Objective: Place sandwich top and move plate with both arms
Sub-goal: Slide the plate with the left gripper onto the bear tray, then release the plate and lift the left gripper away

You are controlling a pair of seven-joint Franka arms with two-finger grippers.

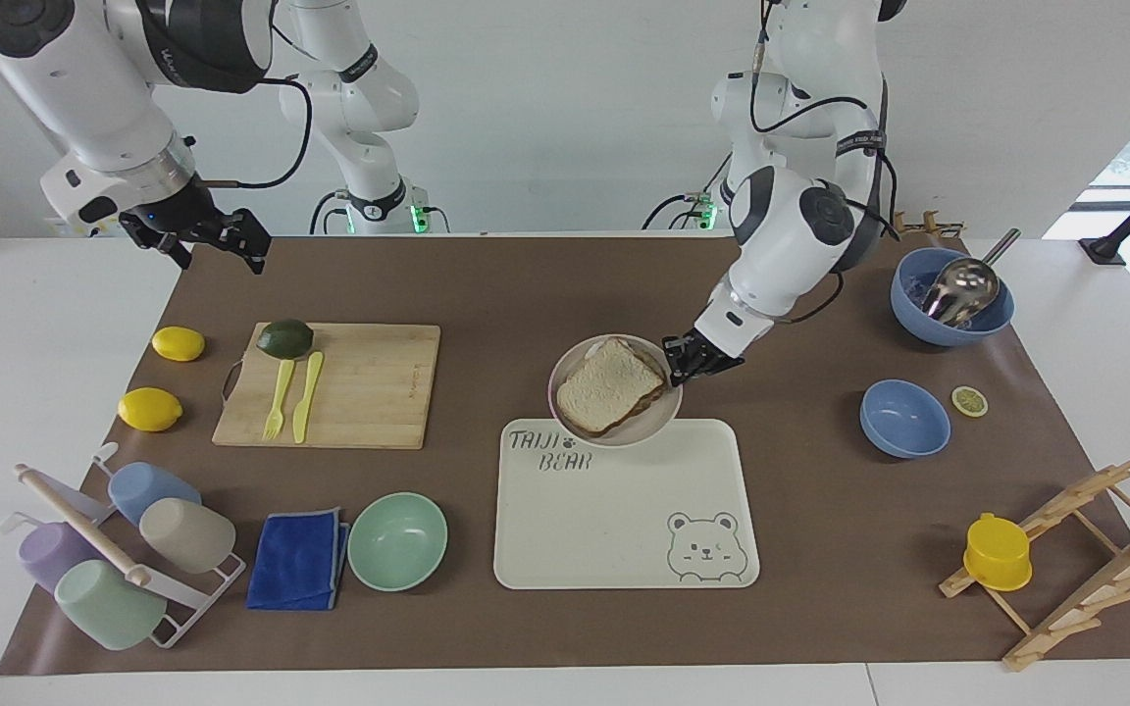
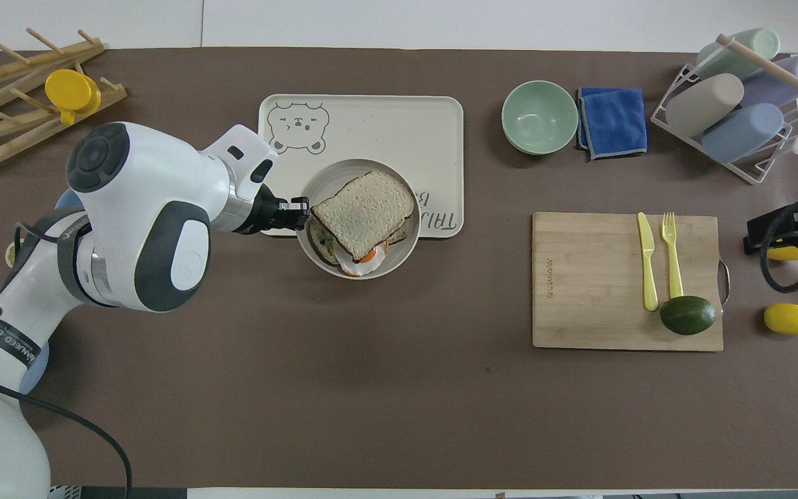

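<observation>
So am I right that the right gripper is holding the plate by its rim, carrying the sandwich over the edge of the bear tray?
Not quite: the left gripper holds the plate by its rim, as the facing view shows. The right gripper waits near the cutting board. The plate does overlap the bear tray.
</observation>
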